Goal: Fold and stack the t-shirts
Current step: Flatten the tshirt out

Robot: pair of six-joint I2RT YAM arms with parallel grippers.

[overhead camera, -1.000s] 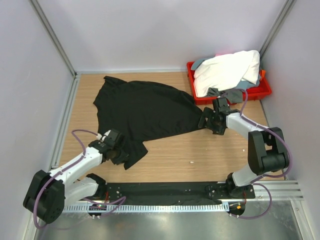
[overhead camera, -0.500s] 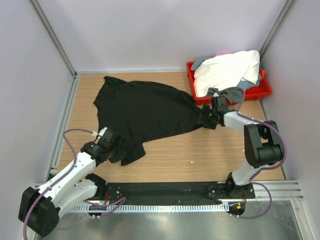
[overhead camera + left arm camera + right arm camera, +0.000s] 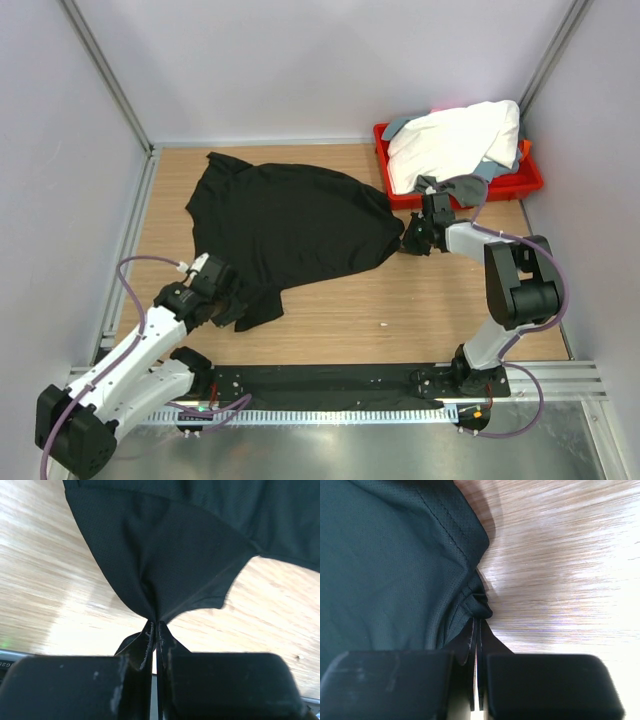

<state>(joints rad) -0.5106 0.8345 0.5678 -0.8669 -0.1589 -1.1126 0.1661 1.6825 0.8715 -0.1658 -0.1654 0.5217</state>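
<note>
The black shirt point(image 3: 290, 220) lay rumpled across the centre-left of the top view. The left gripper point(image 3: 156, 630) was pinched shut on its lower-left edge, and the right gripper point(image 3: 477, 622) on its right-hand tip. Each held only a thin nip of hem, so a hard pull could slip the cloth free. The white shirt point(image 3: 455, 140) and grey shirt point(image 3: 462, 187) were heaped in the tray point(image 3: 530, 183) at upper right. The grey one overhung near the right gripper and might snag.

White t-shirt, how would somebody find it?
Go to the wooden table's far right corner, where a red tray sits. The white t-shirt is heaped in it, over grey cloth. Unlike the black t-shirt spread on the wood, it is bunched and bright.
</note>
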